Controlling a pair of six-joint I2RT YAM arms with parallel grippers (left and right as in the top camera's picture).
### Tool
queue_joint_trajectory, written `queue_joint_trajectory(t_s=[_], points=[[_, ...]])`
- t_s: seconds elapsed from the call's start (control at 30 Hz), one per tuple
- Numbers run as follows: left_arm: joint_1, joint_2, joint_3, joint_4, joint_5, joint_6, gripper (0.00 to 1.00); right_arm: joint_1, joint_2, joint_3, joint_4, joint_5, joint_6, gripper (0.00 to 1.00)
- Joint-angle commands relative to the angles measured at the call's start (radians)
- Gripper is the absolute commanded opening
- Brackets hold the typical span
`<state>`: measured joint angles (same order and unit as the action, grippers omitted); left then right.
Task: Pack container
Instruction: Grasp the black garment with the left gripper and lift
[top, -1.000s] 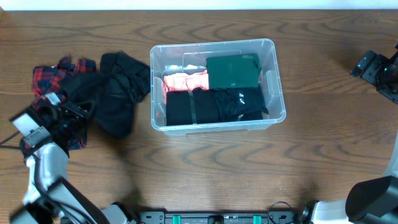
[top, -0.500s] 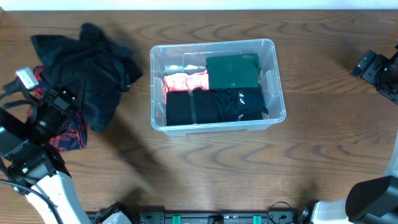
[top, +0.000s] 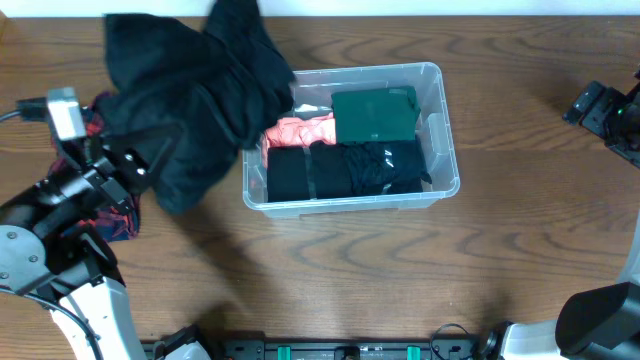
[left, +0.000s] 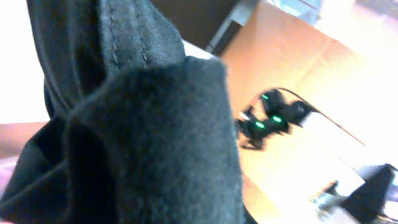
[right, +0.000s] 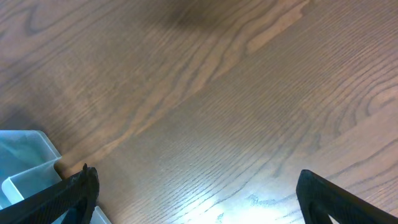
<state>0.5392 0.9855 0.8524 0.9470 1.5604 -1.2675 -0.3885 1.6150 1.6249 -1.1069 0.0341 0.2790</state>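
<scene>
The clear plastic container (top: 446, 125) stands at the table's middle and holds a folded green item (top: 374, 115), a pink one (top: 298, 131) and folded black ones (top: 340, 168). My left gripper (top: 138, 165) is shut on a black garment (top: 190, 90) and holds it up to the left of the container, with the cloth hanging over the container's left rim. The cloth covers about the left half of the left wrist view (left: 124, 137) and hides the fingers. My right gripper (top: 600, 108) is open and empty at the far right; its wrist view shows bare wood between the fingers (right: 199, 193) and a container corner (right: 25, 168).
A red plaid garment (top: 115, 215) lies on the table at the left, partly under my left arm. The table's back edge runs just behind the container.
My left gripper has lifted the black garment off the table and carried it up and right, from beside the plaid garment to over the container's left rim. The right arm has not moved.
</scene>
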Motion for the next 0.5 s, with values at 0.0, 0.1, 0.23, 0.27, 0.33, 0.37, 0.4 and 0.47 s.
queue_joint_trajectory(t_s=[0.0,0.1,0.23,0.27,0.33,0.37,0.4,0.47], points=[[-0.071,0.0,0.032,0.002,0.011,-0.098,0.06,-0.004,0.003,-0.002,-0.001,0.003,0.012,0.99],[-0.171,0.038,0.032,0.002,0.01,-0.072,0.06,-0.004,0.003,-0.002,-0.001,0.003,0.012,0.99],[-0.301,0.12,0.032,0.002,0.001,-0.008,0.06,-0.004,0.003,-0.002,-0.001,0.003,0.012,0.99],[-0.332,0.145,0.032,0.002,-0.009,0.008,0.06,-0.004,0.003,-0.002,-0.001,0.003,0.013,0.99],[-0.376,0.192,0.032,0.002,-0.034,0.038,0.06,-0.004,0.003,-0.002,-0.001,0.003,0.013,0.99],[-0.393,0.215,0.032,0.002,-0.048,0.051,0.06,-0.004,0.003,-0.002,-0.001,0.003,0.013,0.99],[-0.406,0.238,0.032,0.002,-0.064,0.064,0.05,-0.004,0.003,-0.002,-0.001,0.003,0.013,0.99],[-0.424,0.287,0.032,0.002,-0.102,0.075,0.06,-0.004,0.003,-0.002,-0.001,0.003,0.013,0.99]])
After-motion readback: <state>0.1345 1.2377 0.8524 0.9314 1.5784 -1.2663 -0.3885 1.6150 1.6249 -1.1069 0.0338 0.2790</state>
